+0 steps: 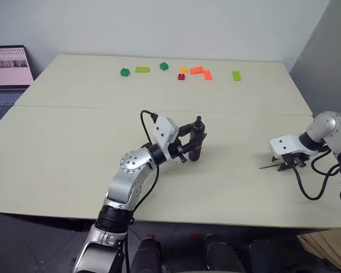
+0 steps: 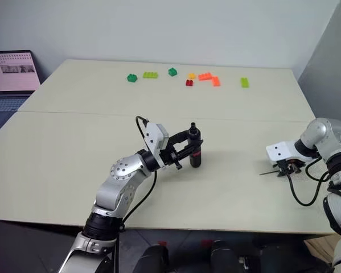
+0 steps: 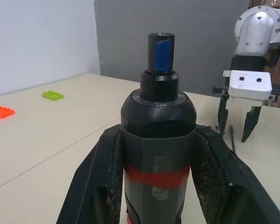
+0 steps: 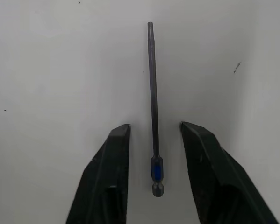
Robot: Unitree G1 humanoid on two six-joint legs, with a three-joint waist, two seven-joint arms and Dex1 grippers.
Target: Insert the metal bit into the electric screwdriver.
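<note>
My left gripper (image 1: 193, 145) is shut on the electric screwdriver (image 1: 198, 136), a black cylinder with a red band (image 3: 157, 178). It holds the screwdriver upright near the table's middle, bluish tip (image 3: 162, 54) up. The metal bit (image 4: 152, 88), a thin dark rod with a blue ring near one end, lies flat on the table at the right. My right gripper (image 4: 154, 128) points down over it, open. Its two black fingers (image 4: 115, 158) stand on either side of the bit's ringed end, a small gap on each side. In the left eye view the bit (image 1: 269, 166) sticks out leftward from the right gripper (image 1: 288, 165).
Several coloured toy bricks (image 1: 200, 71) lie in a row along the table's far side. A laptop (image 1: 8, 74) stands off the table's left edge. A seam (image 1: 90, 108) crosses the table. A black cable (image 1: 309, 185) loops beside the right wrist, near the table's right edge.
</note>
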